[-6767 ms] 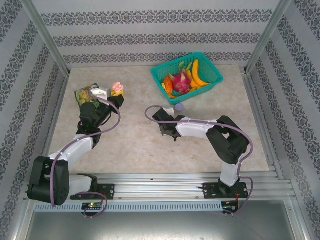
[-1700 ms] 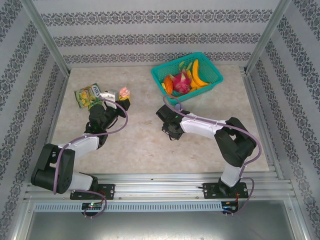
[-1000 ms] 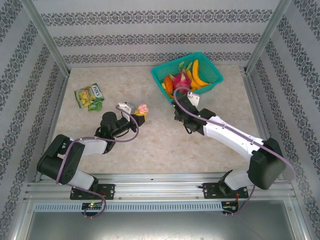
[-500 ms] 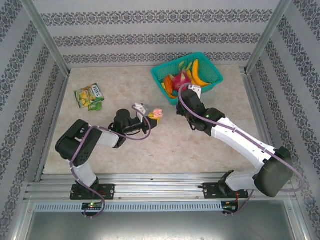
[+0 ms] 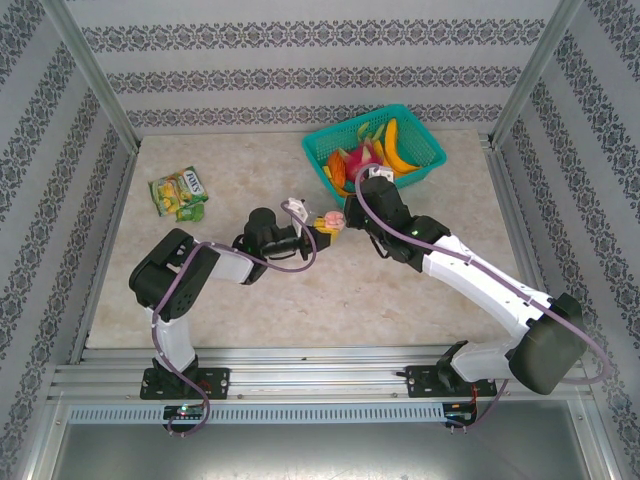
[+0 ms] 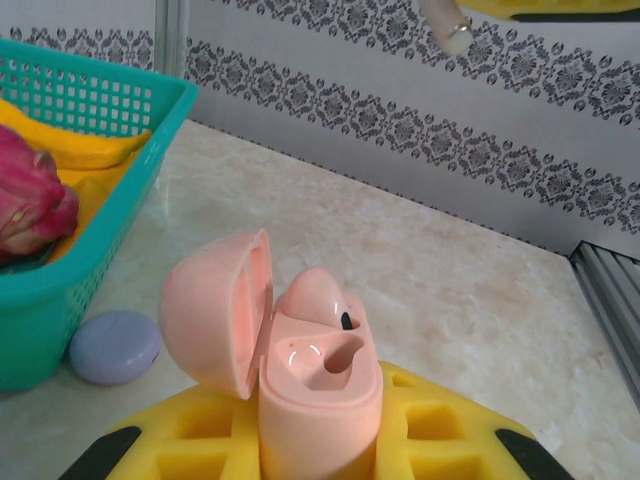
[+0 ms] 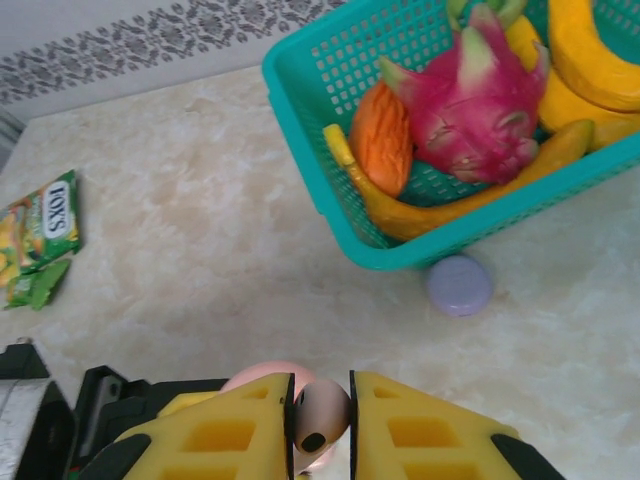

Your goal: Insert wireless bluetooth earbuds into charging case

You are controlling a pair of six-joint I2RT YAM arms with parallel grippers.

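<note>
We held the open, pale pink round plastic charging case (image 6: pixel 320 385) clamped in the left end effector (image 6: pixel 320 448); the right end effector (image 7: pixel 320 425) pinched a pale pink stemmed plastic earbud (image 7: pixel 322 408) close above it. Misaligned, the bud could jam or drop.

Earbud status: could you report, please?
Left end effector shut on open pink case. Right end effector shut on pink earbud, near case. Purple case aside by basket.

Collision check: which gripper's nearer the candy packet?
Left. The left gripper, holding the pink case, sits right of the candy packet; the right gripper, holding an earbud, is just beyond, by the basket.
</note>
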